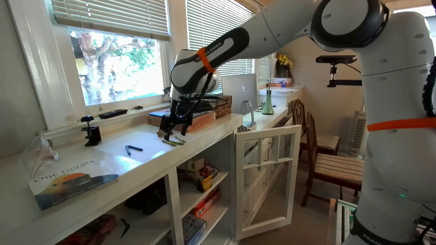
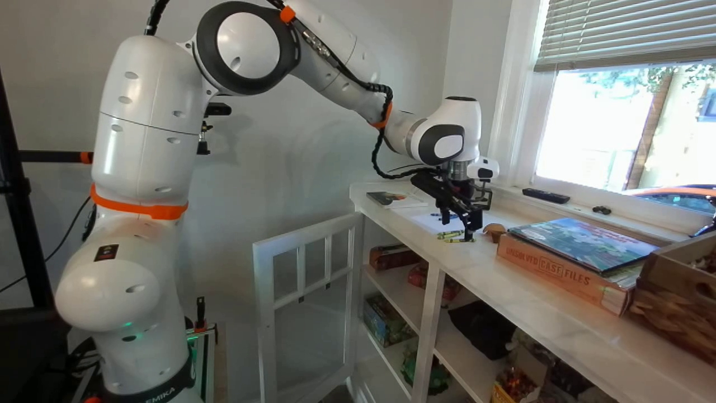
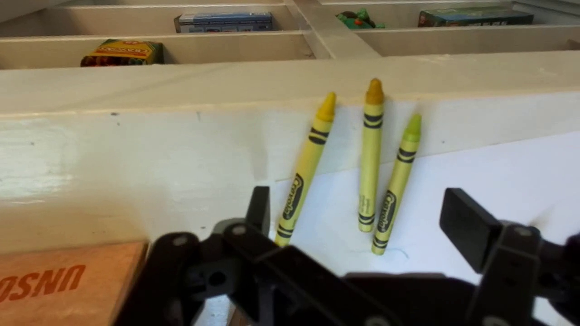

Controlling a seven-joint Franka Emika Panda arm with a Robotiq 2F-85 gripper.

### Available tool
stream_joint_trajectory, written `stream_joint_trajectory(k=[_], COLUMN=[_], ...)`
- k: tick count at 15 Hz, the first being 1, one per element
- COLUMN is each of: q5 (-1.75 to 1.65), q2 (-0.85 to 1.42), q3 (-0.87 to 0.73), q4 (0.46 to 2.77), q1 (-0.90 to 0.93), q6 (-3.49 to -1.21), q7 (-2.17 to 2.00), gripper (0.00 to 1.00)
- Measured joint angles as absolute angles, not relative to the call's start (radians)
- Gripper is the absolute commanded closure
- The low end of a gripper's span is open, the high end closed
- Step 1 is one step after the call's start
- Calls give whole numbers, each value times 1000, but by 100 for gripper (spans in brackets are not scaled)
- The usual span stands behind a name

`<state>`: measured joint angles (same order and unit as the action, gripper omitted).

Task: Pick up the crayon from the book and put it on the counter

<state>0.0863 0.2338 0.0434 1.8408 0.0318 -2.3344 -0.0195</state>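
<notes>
Nearest in the wrist view: hand (image 3: 361, 212), with fingers (image 3: 469, 231) wide apart, gripping nothing. Seen between them, near the book (image 2: 580, 247) but off it: three crayons (image 3: 370, 167), partly on paper (image 3: 512, 176); no telling the right one. Probably at the picking-up step, with grasp still to come; next, likely time to move lower without nudging any. Held low over desk (image 2: 534, 296) near the book by outstretched arm (image 1: 272, 29), pointing down.

Yellow-tipped crayon (image 3: 306, 165) (base only, perhaps) behind pincer (image 3: 360, 203).
</notes>
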Motion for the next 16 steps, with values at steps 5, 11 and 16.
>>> stream_joint_trajectory(k=[5, 11, 16], q5=[86, 85, 85], q2=[247, 256, 259], q3=[44, 44, 43], q4=[1832, 1828, 1818], q1=[38, 39, 39], q6=[-2334, -2335, -2335], q7=[-20, -20, -20], gripper=[9, 38, 72])
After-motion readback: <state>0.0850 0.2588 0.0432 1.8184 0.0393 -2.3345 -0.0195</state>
